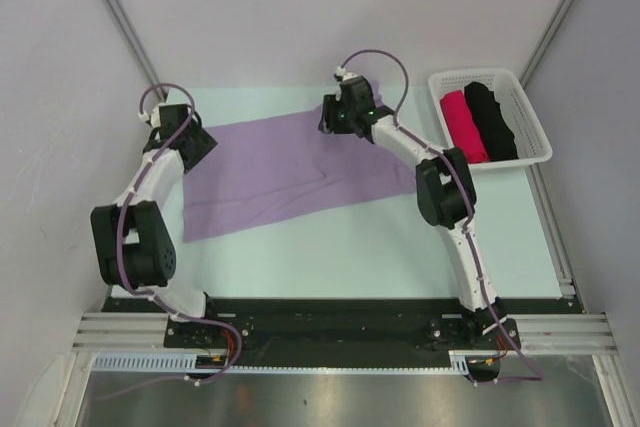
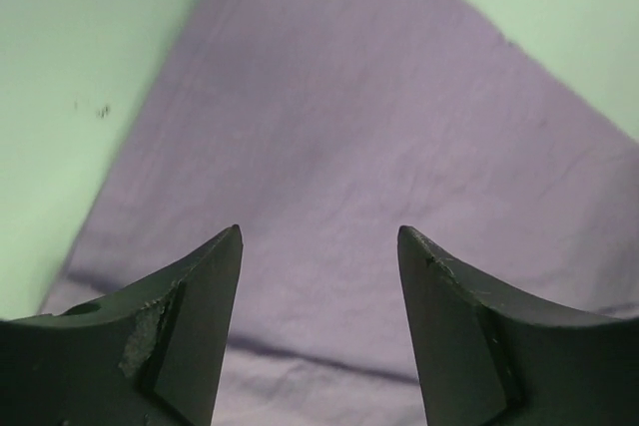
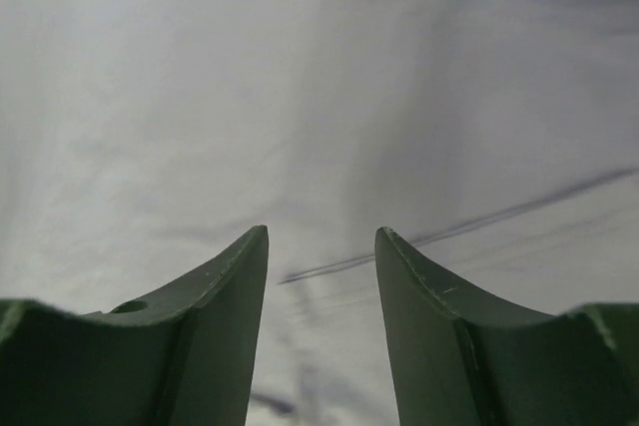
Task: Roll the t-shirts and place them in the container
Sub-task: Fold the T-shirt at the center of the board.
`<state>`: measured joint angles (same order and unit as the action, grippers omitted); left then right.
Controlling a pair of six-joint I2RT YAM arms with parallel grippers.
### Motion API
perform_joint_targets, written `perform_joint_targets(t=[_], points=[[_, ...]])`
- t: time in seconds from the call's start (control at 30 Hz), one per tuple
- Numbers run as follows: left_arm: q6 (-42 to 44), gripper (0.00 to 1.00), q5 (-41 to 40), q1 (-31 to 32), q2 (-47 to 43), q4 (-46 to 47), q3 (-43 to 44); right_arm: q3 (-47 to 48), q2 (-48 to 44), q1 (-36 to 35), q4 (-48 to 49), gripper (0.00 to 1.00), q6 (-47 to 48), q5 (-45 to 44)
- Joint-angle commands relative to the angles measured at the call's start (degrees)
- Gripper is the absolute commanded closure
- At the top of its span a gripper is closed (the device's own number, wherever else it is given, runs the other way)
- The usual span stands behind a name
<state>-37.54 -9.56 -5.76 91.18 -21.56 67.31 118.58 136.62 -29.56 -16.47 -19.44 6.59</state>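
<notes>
Step in hand: the roll is judged not yet begun; the lilac t-shirt [image 1: 290, 175] lies flat and spread out, so this reads as the approach to a first grasp.
T-shirt place: it is laid across the middle of the table [image 1: 400, 247], with no rolled part to be seen.
Left gripper [image 2: 319, 236]: it is held with jaws wide apart and nothing between them, over the cloth near its 10 o'clock corner.
Right gripper [image 3: 321, 231]: its jaws are likewise parted and empty, and it is poised over the cloth's far edge at about 1 o'clock.
Next move: an edge would have to be pinched by both grippers together and turned over evenly, so that a skewed roll is avoided.
Basket [image 1: 538, 117]: it is set at the table's 2 o'clock corner, apart from the shirt.
Basket contents: a crimson-pink roll [image 1: 465, 127] and a black roll [image 1: 492, 119] are lodged side by side, touching.
</notes>
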Motion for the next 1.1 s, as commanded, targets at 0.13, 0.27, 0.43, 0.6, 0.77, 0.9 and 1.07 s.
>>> perform_joint_targets(t=[0.13,0.27,0.43,0.6,0.77,0.9,1.07], points=[[1.6,0.32,0.06,-1.1,4.72,-1.28,6.18,4.05,-5.71,7.23,-4.8,0.47,-1.48,-6.58],[-3.14,0.32,-1.77,-1.1,-1.87,-4.53,-2.17,-18.22,-17.22,9.17,-0.77,0.45,-6.64,-7.22],[-4.03,0.37,-3.53,-3.82,-9.78,-8.93,-9.91,-34.01,-27.36,10.05,-0.4,0.46,-9.47,-8.35],[-5.52,0.43,-7.04,-4.87,-13.65,-11.66,-13.69,-42.36,-34.82,10.22,-3.05,0.46,-9.91,-12.56],[-7.89,0.46,-9.51,-5.14,-10.07,-12.28,-13.52,-43.61,-35.72,10.31,0.72,0.45,-7.99,-7.92],[-8.95,0.46,-9.95,-5.23,-5.67,-11.49,-13.08,-42.04,-34.23,9.53,9.77,0.44,-4.13,-6.58],[-9.04,0.48,-11.79,-5.23,-1.01,-11.57,-11.33,-31.52,-24.49,9.44,8.12,0.49,2.47,-8.96]])
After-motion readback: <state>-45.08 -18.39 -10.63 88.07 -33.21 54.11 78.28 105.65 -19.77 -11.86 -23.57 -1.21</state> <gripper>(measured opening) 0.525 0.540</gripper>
